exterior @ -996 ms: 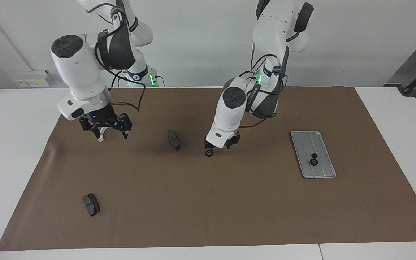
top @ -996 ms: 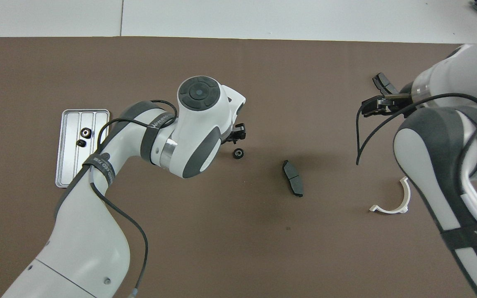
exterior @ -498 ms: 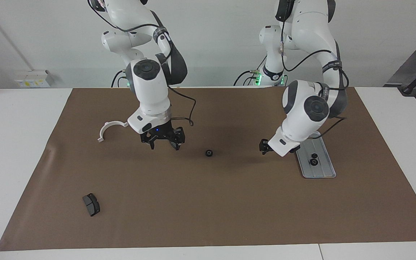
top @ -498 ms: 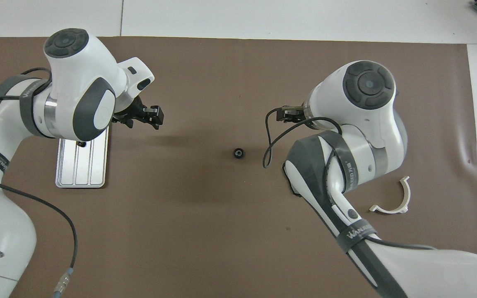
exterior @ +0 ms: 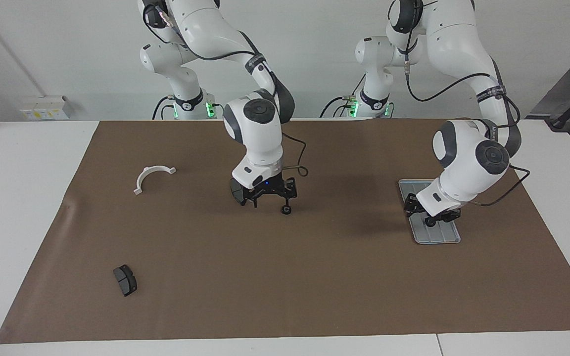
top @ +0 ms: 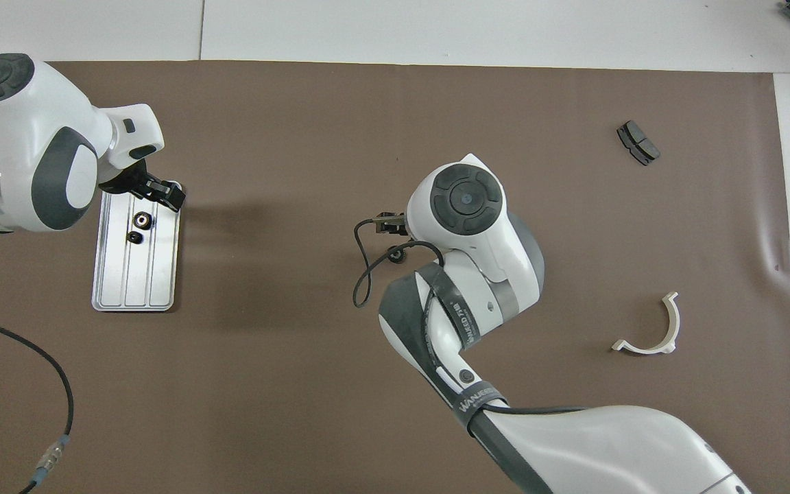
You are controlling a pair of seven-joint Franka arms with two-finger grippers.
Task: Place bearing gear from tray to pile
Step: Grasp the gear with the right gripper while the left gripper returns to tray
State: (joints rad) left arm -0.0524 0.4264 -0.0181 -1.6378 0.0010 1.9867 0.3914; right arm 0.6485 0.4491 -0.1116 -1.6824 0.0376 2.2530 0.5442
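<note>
Two small black bearing gears (top: 141,219) lie on the silver tray (top: 134,288) toward the left arm's end of the brown mat. My left gripper (top: 162,195) hangs low over the tray (exterior: 436,236), open, above the gears, one of which (exterior: 431,221) shows between its fingers. A third gear (exterior: 286,210) rests on the mat in the middle, beside a dark brake pad (exterior: 235,190) of the pile. My right gripper (exterior: 271,198) hovers open just above that gear (top: 398,255), holding nothing.
A white half-ring bracket (exterior: 152,175) lies toward the right arm's end of the mat (exterior: 314,277). A second brake pad (exterior: 124,280) sits farther from the robots, near the mat's corner. The right arm's wrist (top: 463,206) covers the middle brake pad from overhead.
The left gripper left the gear on the mat, swung back to the tray and came over its gears, narrowing a little. The right gripper travelled from the bracket's side to the middle gear.
</note>
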